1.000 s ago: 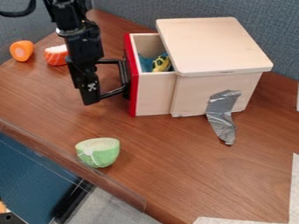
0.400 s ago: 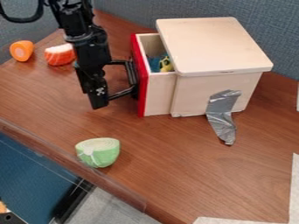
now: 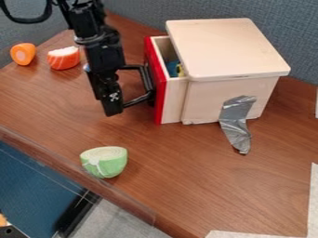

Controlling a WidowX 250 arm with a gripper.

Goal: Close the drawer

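The drawer (image 3: 174, 100) is partly shut: its red front (image 3: 160, 93) stands a short way out from the box (image 3: 229, 51), with a narrow strip of its inside open to view. Something blue (image 3: 172, 69) with a bit of yellow beside it lies in that gap, low enough, I judge, to pass under the lid. The larger part of the job looks done; what is left is a short, straight push to the right of the view until the front meets the box.

The pincer (image 3: 149, 93) is at the outer side of the front and seems to touch it; whether it is apart or together I cannot tell. The box's near side carries a strip of silver tape (image 3: 236, 123) running down onto the surface (image 3: 186, 162), which probably helps it resist the push.

Room for moving is good on the near side: bare wood lies between the drawer and the green piece (image 3: 104, 162), which sits close to the near edge and well off the drawer's line. Behind, the grey partition (image 3: 186, 9) stands near the box's far side, so a skewed push could jam the drawer or turn the box toward it. The orange piece (image 3: 23, 54) and the red-and-white piece (image 3: 63, 59) lie beyond the arm, clear of the push.
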